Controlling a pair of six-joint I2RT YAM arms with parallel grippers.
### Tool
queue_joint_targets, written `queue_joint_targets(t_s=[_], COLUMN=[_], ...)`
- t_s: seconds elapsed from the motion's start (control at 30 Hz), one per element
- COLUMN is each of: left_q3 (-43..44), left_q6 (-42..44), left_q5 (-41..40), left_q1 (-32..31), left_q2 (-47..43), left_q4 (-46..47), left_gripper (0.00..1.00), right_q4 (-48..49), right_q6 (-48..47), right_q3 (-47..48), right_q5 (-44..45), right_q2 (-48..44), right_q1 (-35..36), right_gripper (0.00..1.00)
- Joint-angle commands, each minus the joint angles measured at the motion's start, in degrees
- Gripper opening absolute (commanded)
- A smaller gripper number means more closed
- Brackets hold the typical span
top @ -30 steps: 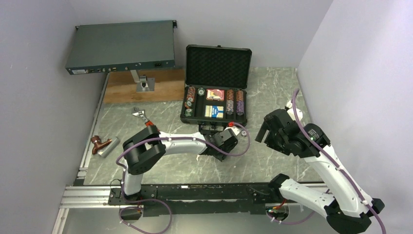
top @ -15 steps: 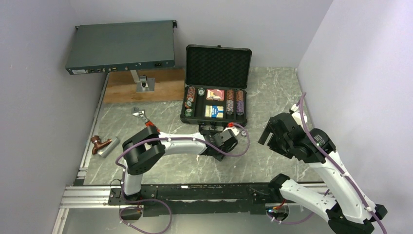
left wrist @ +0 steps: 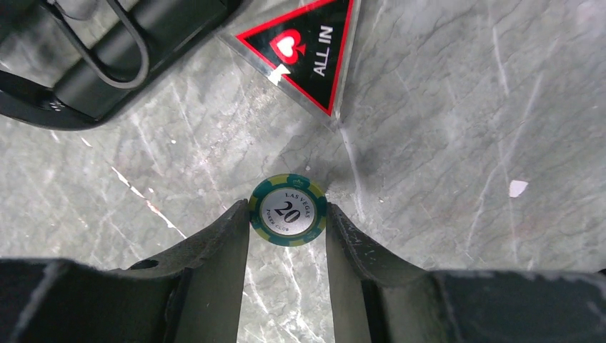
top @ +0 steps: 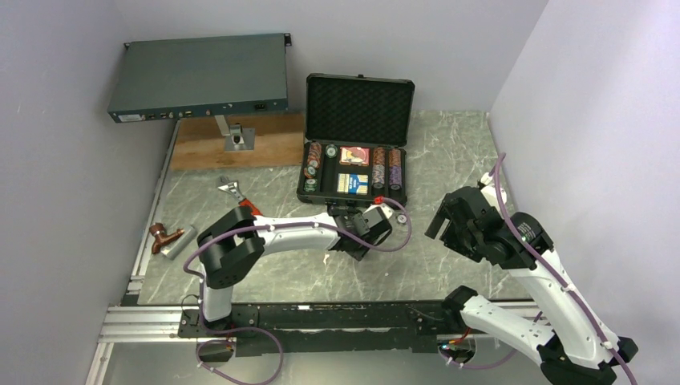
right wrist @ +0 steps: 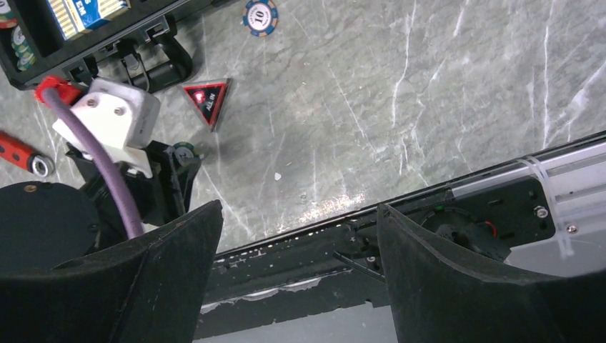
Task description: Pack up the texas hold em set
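1. The left fingers (left wrist: 232, 246) are drawn nearly together on a green chip (left wrist: 288, 209) marked 20, with one finger against each side of its rim. The chip faces up, low over the grey marbled bench (left wrist: 464, 143).
2. A red triangular token (left wrist: 307, 43) reading "ALL IN" lies flat just beyond the chip, not touching it.
3. The black case (top: 359, 108) stands open at the far middle of the bench with its lid upright. Inside are rows of chips (top: 386, 168) and a blue-yellow card box (top: 353, 183).
4. A blue chip (right wrist: 259, 16) marked 10 lies on the bench near the front of the case.
5. The right fingers (right wrist: 179, 264) are spread wide and hold nothing, above the near edge of the bench.
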Motion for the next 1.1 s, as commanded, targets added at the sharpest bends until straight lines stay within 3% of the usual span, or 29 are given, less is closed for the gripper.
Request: queue_joint_targets(t_s=[0.0, 0.63, 0.93, 1.07], left_q3=[3.3, 7.7, 0.2, -2.8], left_q6=[0.5, 2.5, 2.8, 6.5], left_q5=[-2.2, -3.0, 1.8, 5.9], left_q1=[0.6, 8.4, 8.2, 5.1], left_q2=[-4.1, -5.0, -9.0, -10.8], left_q4=[-1.2, -2.2, 3.6, 9.1], left_gripper=[0.31, 0.30, 0.59, 0.64], right_q4=[1.0, 3.6, 4.3, 4.0], right_q6=[0.5, -0.6, -0.4, -0.7], right_q3=[-0.2, 0.5, -0.8, 0.6], right_q5=[-0.1, -1.5, -1.7, -0.4], right_q2=[0.2, 2.8, 2.9, 4.3], right_q1=[-0.2, -0.1, -0.2, -0.2], right_gripper=[0.81, 0.81, 0.81, 0.82])
